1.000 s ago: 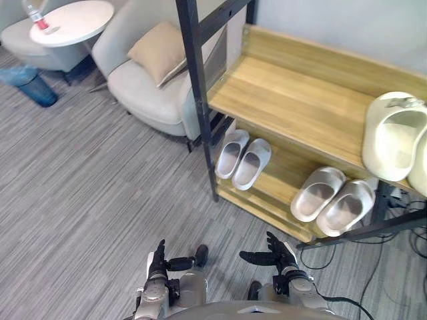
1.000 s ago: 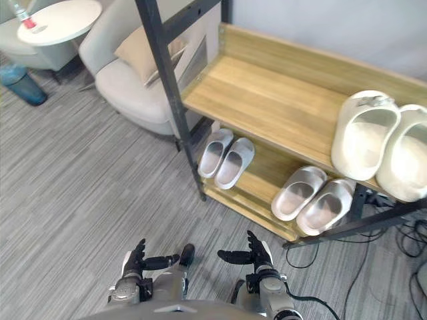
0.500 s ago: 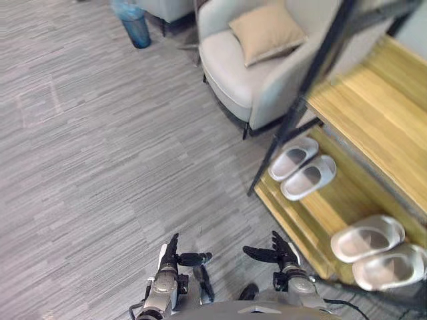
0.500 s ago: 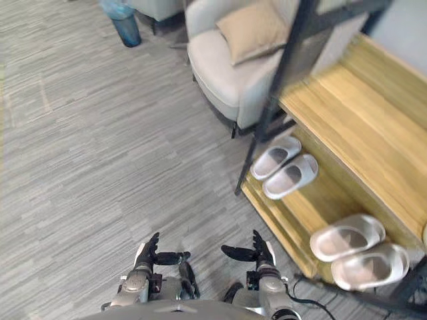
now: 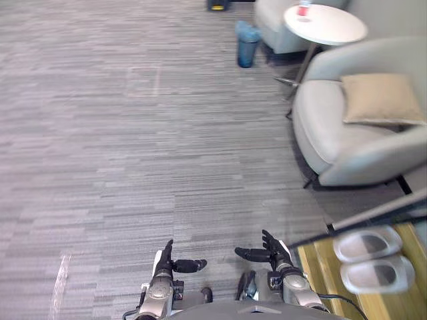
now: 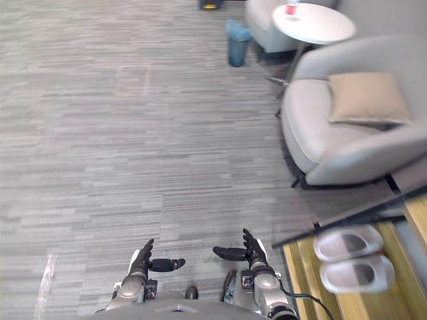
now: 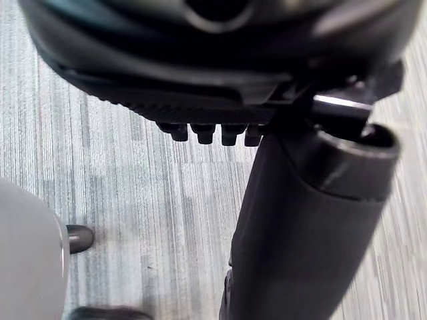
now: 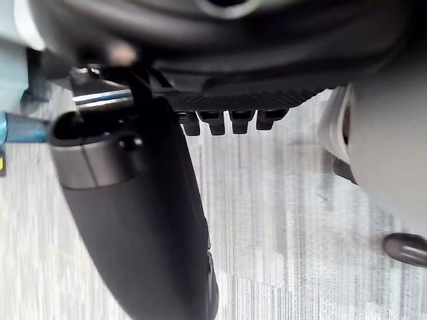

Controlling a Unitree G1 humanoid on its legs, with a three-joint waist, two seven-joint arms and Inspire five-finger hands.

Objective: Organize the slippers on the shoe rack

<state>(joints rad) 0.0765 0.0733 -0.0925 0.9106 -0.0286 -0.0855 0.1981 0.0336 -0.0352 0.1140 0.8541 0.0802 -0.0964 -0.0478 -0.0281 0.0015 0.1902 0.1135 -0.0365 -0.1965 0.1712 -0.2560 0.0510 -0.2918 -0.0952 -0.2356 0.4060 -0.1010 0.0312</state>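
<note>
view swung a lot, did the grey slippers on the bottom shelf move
No. The slippers still sit by the rack's black post; only the camera turned.

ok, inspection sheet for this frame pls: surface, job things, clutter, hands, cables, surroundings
surface: grey striped carpet
job's things: pair of pale grey slippers side by side on the low shelf of the wooden shoe rack, at the robot's lower right
clutter: nothing seen
hands: left hand and right hand open, holding nothing, low over the carpet
cables: a black cable by the right forearm
surroundings: light grey armchair with a beige cushion beyond the rack; round white side table and blue container farther off
</note>
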